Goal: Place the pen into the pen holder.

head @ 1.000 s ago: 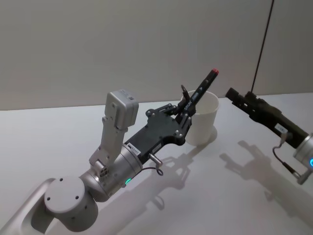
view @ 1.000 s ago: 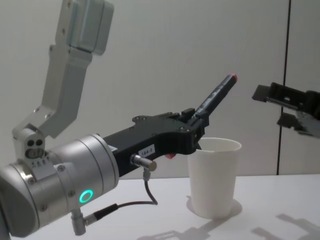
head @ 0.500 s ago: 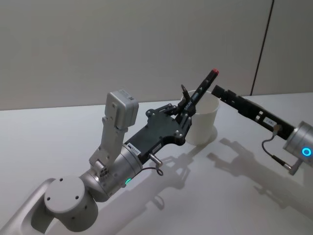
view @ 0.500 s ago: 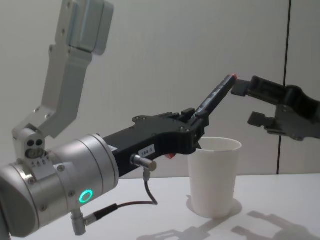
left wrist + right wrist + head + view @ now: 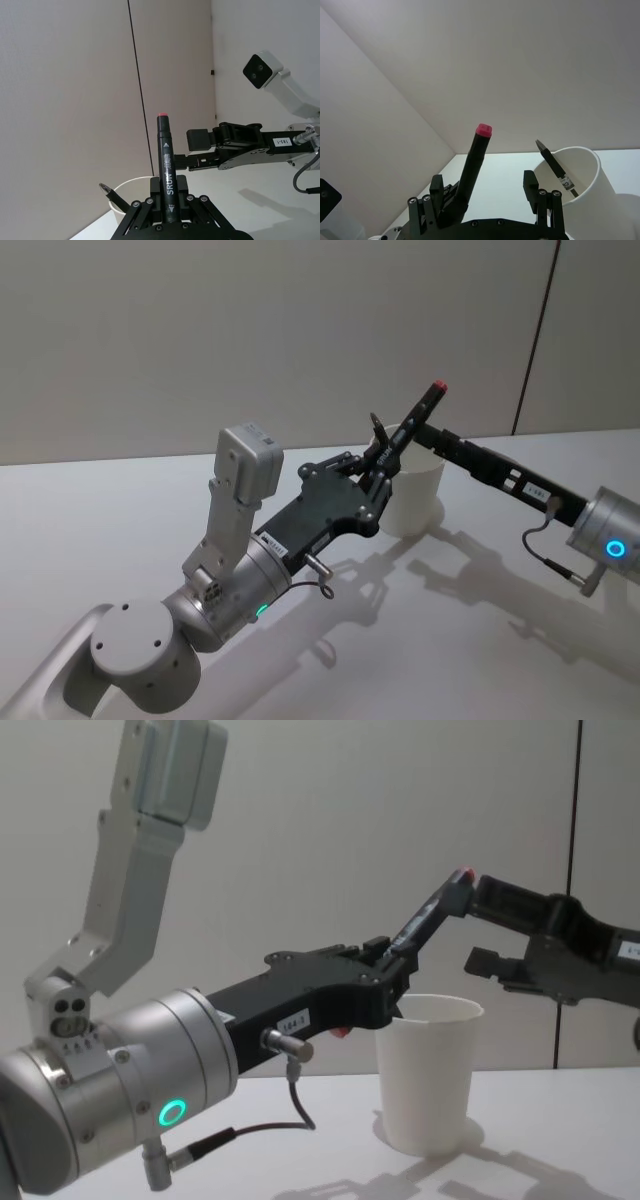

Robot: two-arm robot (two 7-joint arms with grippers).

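Left gripper (image 5: 378, 462) is clamping pen (image 5: 410, 425) tilted just above holder (image 5: 415, 502); open right gripper (image 5: 475, 923) is straddling its upper end off-centre, so I'd be centring before closing.

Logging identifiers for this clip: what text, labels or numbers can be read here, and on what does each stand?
"SRUN": white print along the black marker pen with a red end, held in the left gripper.
"183-1": white sticker on the right gripper.
"184-3", last digit unsure: white label on the left gripper's body.
Smaller print on the pen: too small to read.
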